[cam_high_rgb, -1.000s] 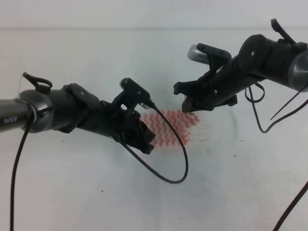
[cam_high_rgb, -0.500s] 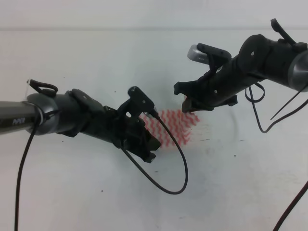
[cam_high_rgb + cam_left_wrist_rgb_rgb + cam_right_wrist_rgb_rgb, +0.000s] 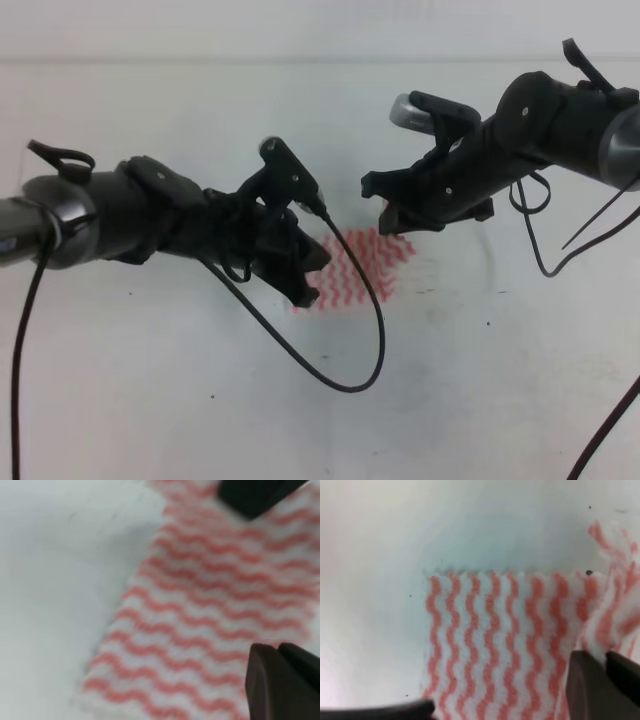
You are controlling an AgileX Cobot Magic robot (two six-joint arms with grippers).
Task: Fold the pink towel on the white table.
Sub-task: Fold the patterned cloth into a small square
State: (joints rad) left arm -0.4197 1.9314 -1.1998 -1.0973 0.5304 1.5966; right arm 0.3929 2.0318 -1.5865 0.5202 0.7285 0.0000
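Mid-table [image 3: 480, 380] lies the towel [image 3: 365, 262], flat, its left part hidden behind the left pincer [image 3: 305, 275] and its far right corner under the right pincer [image 3: 392, 215]. Stripes run toward the near side, slanting slightly right, in the high view — long axis unclear. Neither pincer's gap shows plainly; the wrist views are blurred, so I cannot tell.

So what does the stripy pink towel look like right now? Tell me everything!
The pink towel is a thin, soft-looking cloth with wavy pink-red and white stripes and tiny zigzag edges. It lies mostly flat on the white table, between the two arms and partly hidden under them from above. In the right wrist view one corner is lifted and bunched up by the right gripper, whose fingers look pinched shut on it. The left gripper is right over another part, but whether it grips the cloth is unclear.
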